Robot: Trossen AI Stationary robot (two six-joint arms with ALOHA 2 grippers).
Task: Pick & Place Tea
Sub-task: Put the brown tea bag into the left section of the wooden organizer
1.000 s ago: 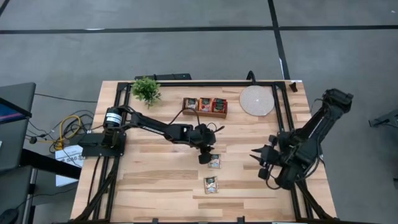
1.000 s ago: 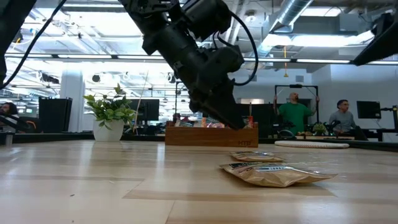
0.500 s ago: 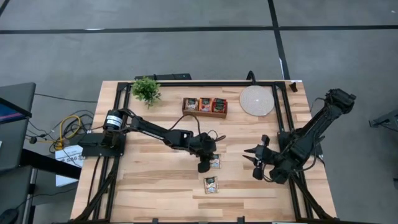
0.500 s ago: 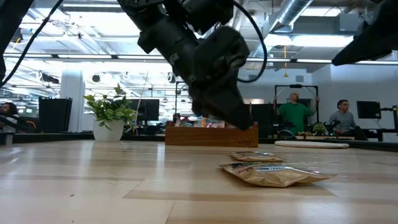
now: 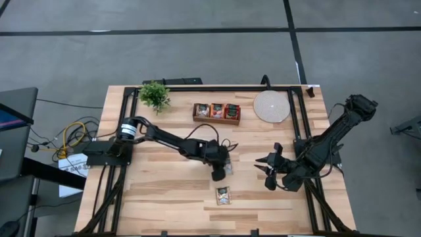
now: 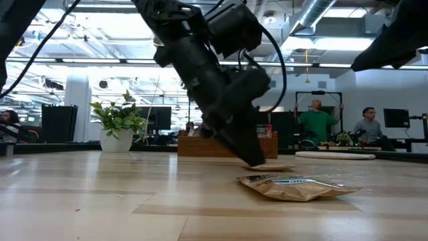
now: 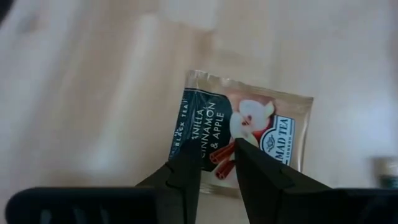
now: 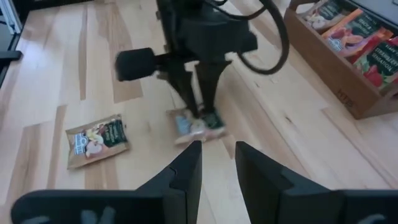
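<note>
The left tool (image 5: 219,173) is pressing down, fingers slightly parted, over a flat silvery tea sachet (image 7: 244,140) lying on the wooden desk (image 5: 158,191); the right tool (image 5: 266,164) is hovering nearby, narrowly parted, grasping nothing.

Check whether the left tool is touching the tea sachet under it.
Touching: the right wrist view shows the left tool planted on the sachet.

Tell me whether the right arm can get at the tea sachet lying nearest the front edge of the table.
Probably yes: that sachet lies alone on bare wood, the right gripper hangs nearby, and the left gripper is busy over the other sachet.
</note>
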